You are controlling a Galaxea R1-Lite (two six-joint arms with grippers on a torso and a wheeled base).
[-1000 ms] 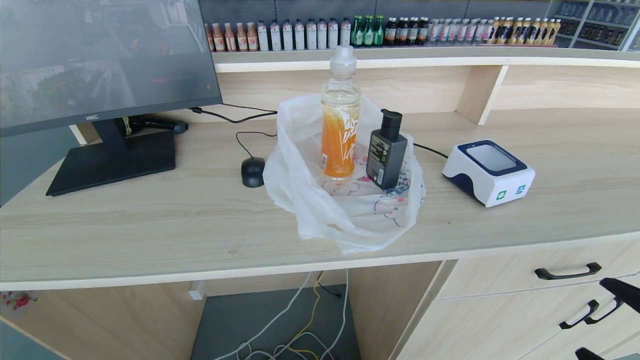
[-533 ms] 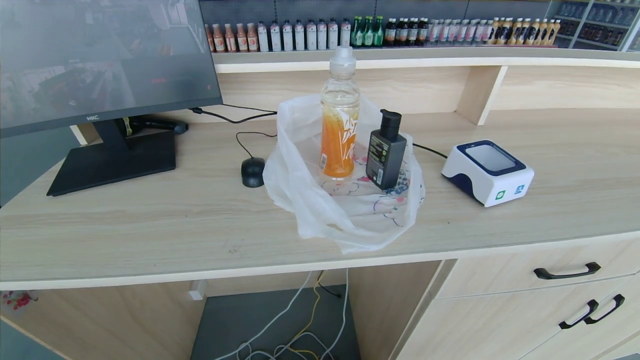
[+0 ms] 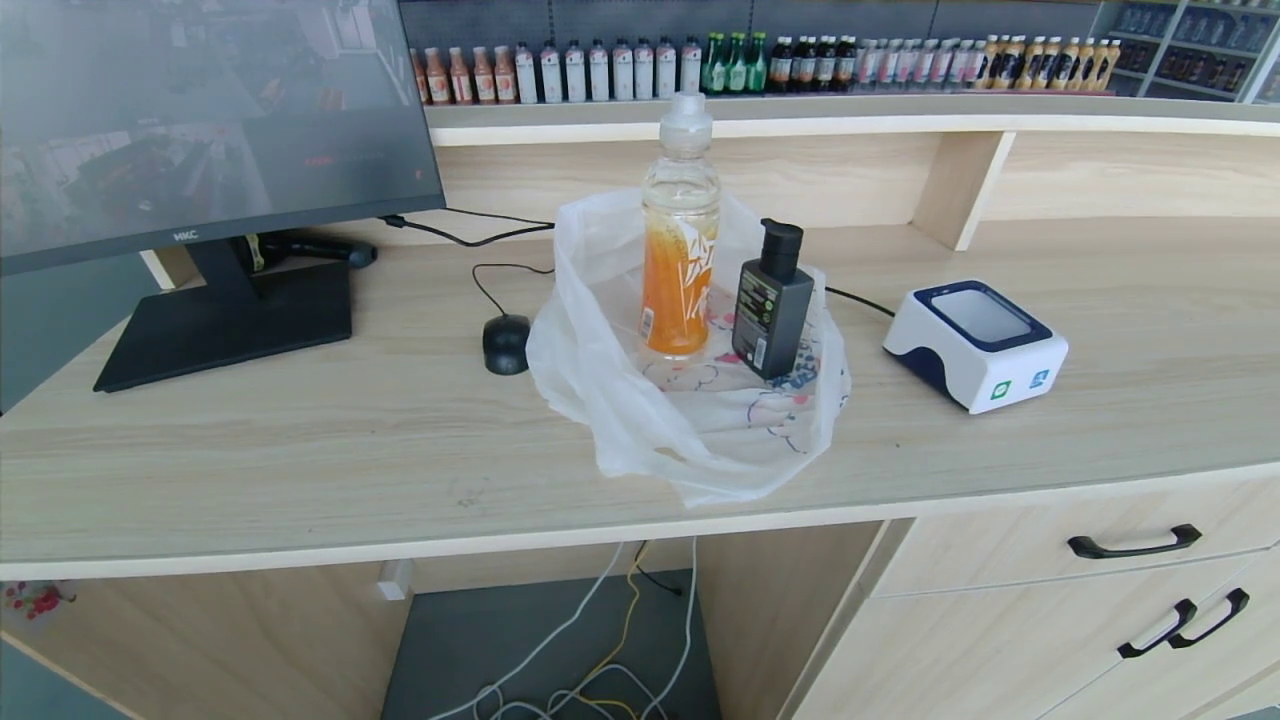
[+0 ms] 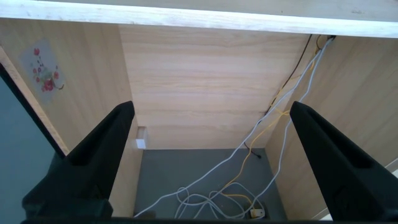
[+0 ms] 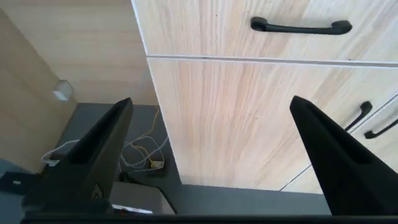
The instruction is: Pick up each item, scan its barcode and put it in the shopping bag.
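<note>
Here, the bag (image 3: 620, 400) lies opened out near the middle of the table (image 3: 300, 450), its plastic rising behind and on the left. Two items stand upright on it, just beside each other: a tall bottle (image 3: 680, 250) of orange drink with a clear cap, and to its right a shorter, dark pump bottle (image 3: 772, 315). Right of the bag, a little apart from it, sits the white and blue scanner (image 3: 975, 343) with its window facing up. Its cord (image 3: 858, 299) runs back towards the bag. Close by the bag's left edge lies a black mouse (image 3: 506, 343). Farther left a monitor (image 3: 200, 110) stands on a flat black base, with a dark handheld device (image 3: 310, 247) lying behind it. A row of drinks (image 3: 760, 62) lines the shelf at the back.

Both end effectors are lower than the tabletop, which lies between them and the bag. The left end effector (image 4: 211, 106) is released, its fingers (image 4: 99, 162) spread wide. It faces the open space under the table, where loose cables (image 4: 249, 168) hang down to the dark floor. The right end effector (image 5: 211, 99) is likewise released and grasps nothing. It faces the drawers (image 5: 249, 124) with their black handles (image 5: 298, 26).
</note>
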